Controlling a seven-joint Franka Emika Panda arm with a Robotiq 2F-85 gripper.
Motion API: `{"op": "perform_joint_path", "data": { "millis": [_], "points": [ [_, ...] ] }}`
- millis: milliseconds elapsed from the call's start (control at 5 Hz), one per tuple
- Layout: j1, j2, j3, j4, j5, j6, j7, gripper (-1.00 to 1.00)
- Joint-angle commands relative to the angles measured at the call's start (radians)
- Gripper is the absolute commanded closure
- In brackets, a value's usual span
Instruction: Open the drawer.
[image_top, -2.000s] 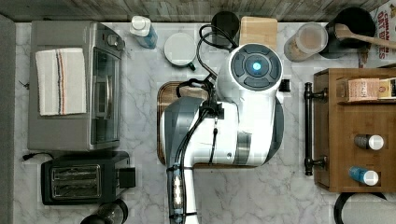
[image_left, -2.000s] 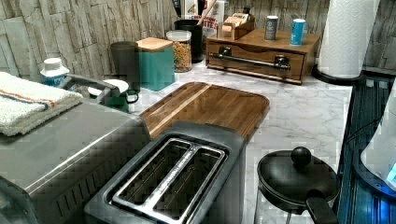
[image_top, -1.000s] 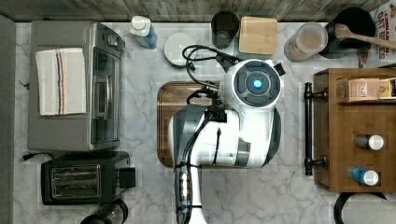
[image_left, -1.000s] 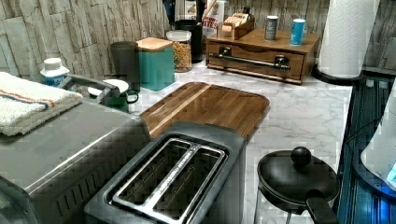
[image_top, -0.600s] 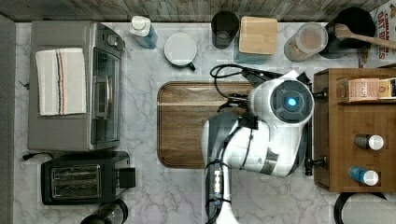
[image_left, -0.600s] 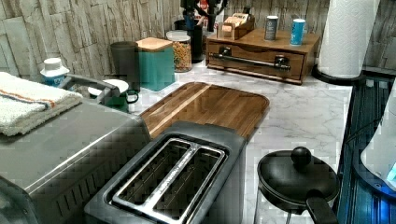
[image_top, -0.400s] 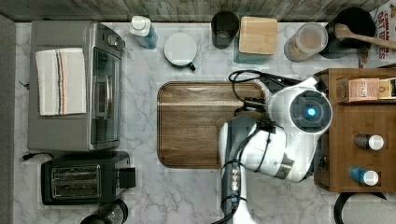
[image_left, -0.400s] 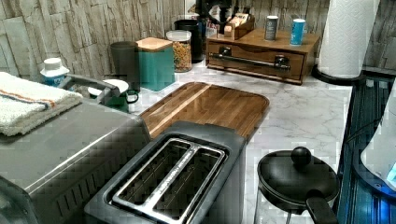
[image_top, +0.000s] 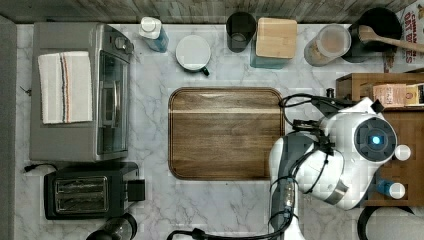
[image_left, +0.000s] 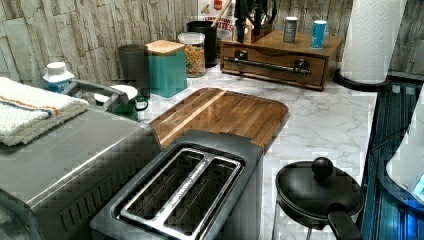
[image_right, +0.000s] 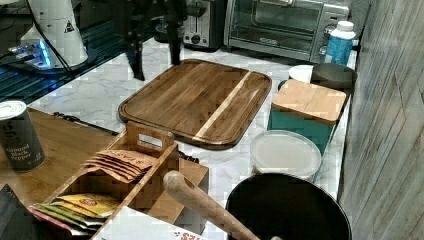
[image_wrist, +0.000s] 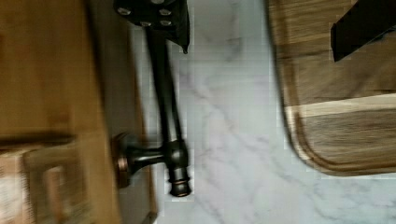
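Countertop scene, left to right in the top view: toaster oven, cutting board, then the arm above the drawer, which sits closed at the top view's right edge. Wrist view: gripper with jaws spread; one finger overlaps the bar handle in view, still well above it.

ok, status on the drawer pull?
Claw open, fingers still above the long black metal bar handle, nothing gripped. Medium-brown wooden drawer looks shut. Nothing blocking the handle.
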Motion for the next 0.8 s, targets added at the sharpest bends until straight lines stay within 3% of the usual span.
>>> {"op": "perform_joint_path", "data": {
  "millis": [200,800],
  "points": [
    [-0.024,0.051,0.015,0.026,-0.041,0.114,-0.140,-1.00],
    [-0.034,0.126,-0.017,0.042,-0.195,0.171,-0.077,-1.00]
  ]
}}
